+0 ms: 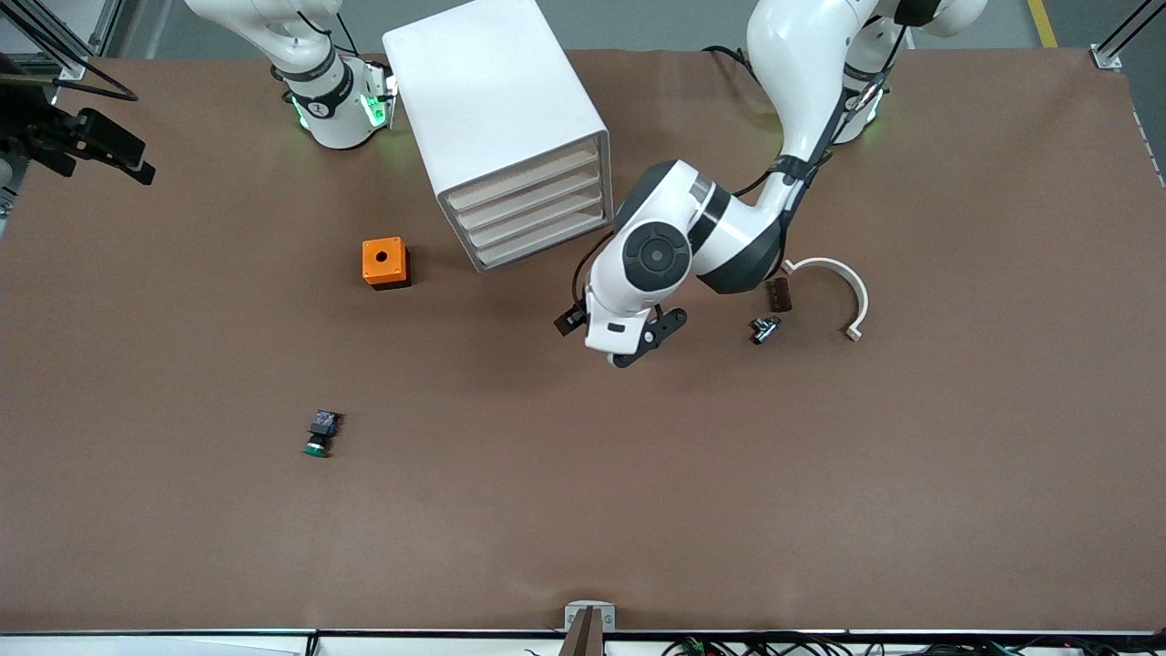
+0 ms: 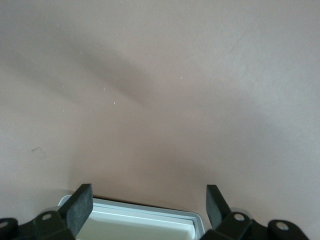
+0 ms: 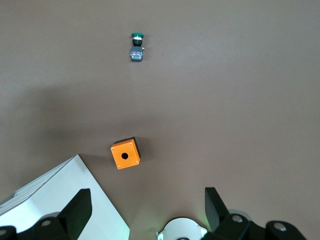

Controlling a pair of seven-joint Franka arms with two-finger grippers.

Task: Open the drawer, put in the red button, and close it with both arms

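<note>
White drawer cabinet [image 1: 496,118] sitting upper centre, drawer fronts facing down-frame | left gripper [image 1: 624,335] hovering over table just in front of them, spread, the nearer arm | right gripper [image 3: 147,210] waiting high, spread | red button: no red cap showing; small dark piece [image 1: 765,328] lying mid-frame, unidentifiable

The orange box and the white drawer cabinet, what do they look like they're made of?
The orange box looks like moulded plastic: uniform matte colour, crisp edges, a round hole on top. The drawer cabinet seems smooth white plastic or painted metal with paler drawer fronts; which one can't be told.
</note>
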